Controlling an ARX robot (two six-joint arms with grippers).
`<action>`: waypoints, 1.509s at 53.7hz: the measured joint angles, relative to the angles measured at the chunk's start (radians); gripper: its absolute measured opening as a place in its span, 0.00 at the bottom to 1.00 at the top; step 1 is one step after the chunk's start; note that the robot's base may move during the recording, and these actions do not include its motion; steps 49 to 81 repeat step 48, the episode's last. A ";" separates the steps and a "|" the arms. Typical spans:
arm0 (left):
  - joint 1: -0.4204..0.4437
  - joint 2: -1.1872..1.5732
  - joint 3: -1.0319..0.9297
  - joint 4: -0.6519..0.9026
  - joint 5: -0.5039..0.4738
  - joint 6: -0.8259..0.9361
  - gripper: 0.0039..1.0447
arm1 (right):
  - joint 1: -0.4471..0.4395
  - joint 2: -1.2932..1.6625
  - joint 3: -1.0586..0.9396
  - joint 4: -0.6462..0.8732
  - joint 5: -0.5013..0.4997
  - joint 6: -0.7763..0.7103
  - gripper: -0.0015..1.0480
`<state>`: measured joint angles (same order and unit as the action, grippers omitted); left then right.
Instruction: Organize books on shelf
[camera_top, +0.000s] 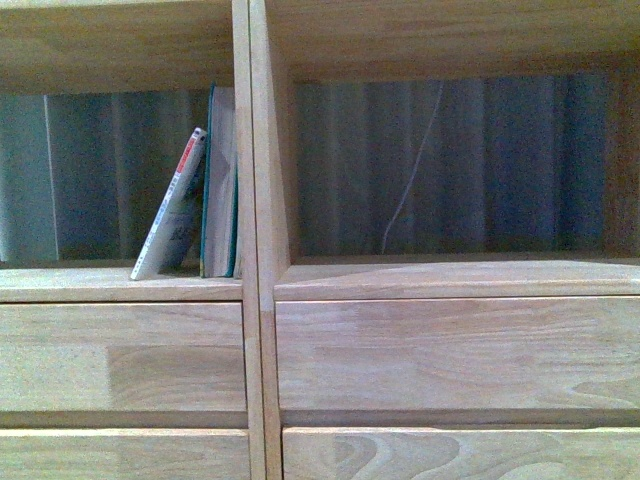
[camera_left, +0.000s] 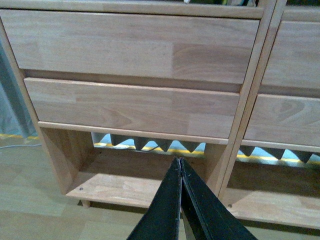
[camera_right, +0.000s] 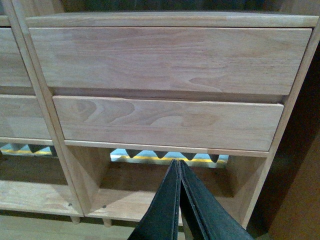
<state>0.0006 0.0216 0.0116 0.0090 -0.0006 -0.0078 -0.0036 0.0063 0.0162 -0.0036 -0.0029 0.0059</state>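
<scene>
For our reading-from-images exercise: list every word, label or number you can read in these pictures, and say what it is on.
None can be read.
Thin white paperback with red-white spine: marks on the spine and cover, too blurred to read.
Thicker teal-covered book: no visible text.
Light-wood shelf: no labels.

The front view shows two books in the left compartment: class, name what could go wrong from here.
1. The thin white paperback leans tilted against the teal book; its foot could slide out and it may fall flat.
2. Both end effectors, left and right, are shut and low by the drawers, far from the books, so nothing steadies them.
</scene>
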 joint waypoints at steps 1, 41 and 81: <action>0.000 -0.004 0.000 -0.001 0.000 0.000 0.02 | 0.000 0.000 0.000 0.000 -0.001 0.000 0.03; 0.000 -0.015 0.000 -0.006 0.000 0.000 0.87 | 0.000 0.000 0.000 0.000 0.000 -0.002 0.80; 0.000 -0.015 0.000 -0.006 0.000 0.002 0.93 | 0.000 0.000 0.000 0.000 0.000 -0.001 0.94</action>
